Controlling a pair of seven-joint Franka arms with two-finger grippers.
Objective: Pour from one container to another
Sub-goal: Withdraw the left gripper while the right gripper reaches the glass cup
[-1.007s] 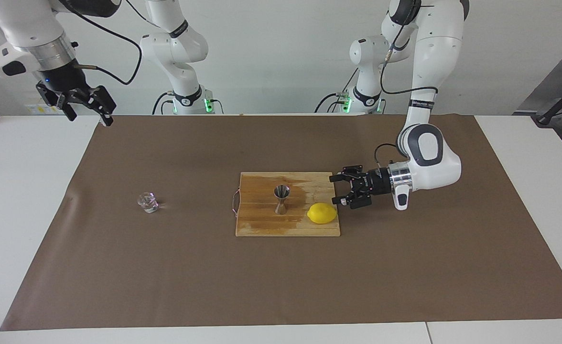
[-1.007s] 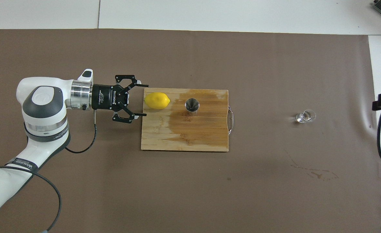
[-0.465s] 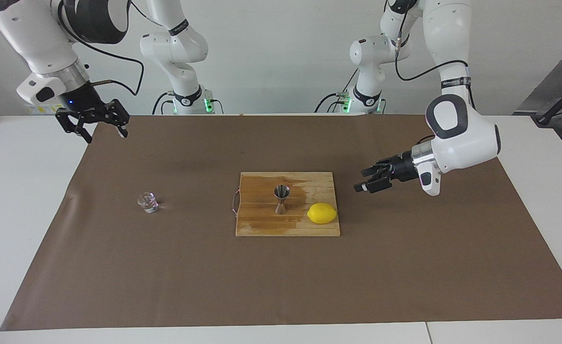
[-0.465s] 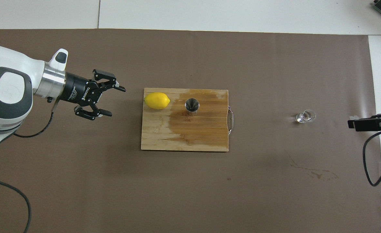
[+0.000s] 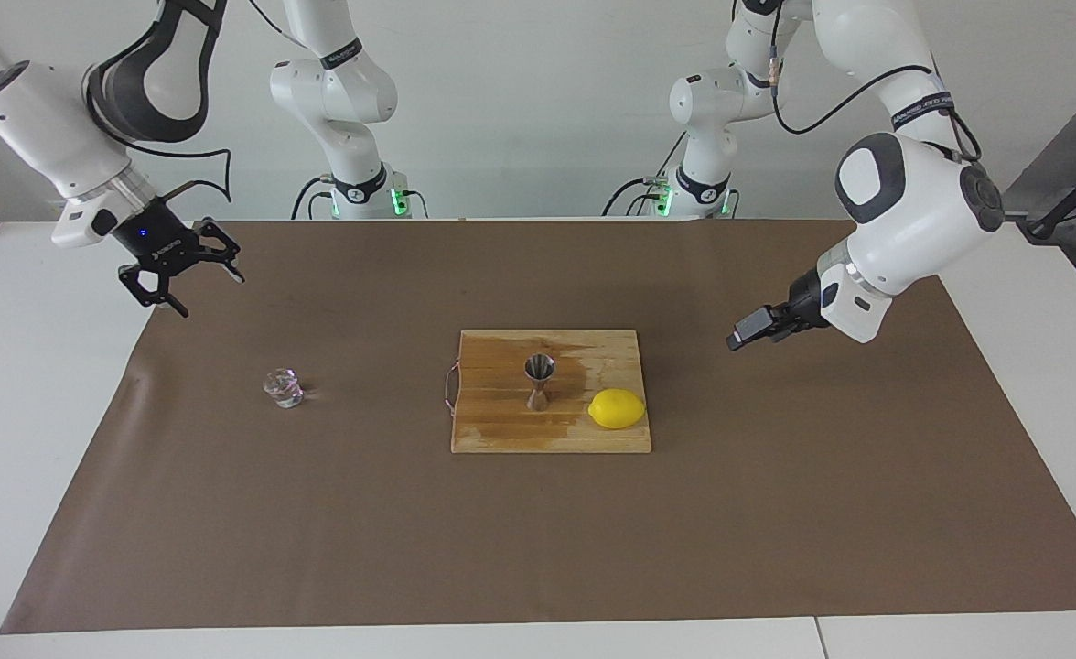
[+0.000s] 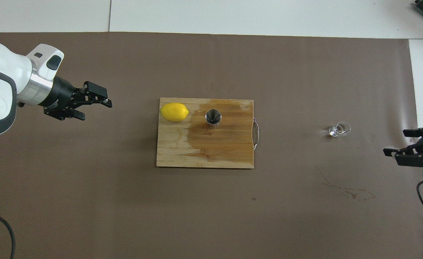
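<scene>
White counter (image 5: 35,384) under a brown mat (image 5: 538,549), plain white wall at the robots' end. On the mat: one wooden cutting board (image 5: 501,430), partly wet. Counted: one metal jigger (image 5: 539,381) upright mid-board; one lemon (image 5: 617,408) on the board's corner toward the left arm; one glass cup (image 5: 283,387) well apart from the board, toward the right arm. Left end effector (image 5: 747,331) over bare mat near the board, fingers apart, empty. Right end effector (image 5: 183,281) over the mat edge, fingers apart, empty. Cup contents indiscernible
</scene>
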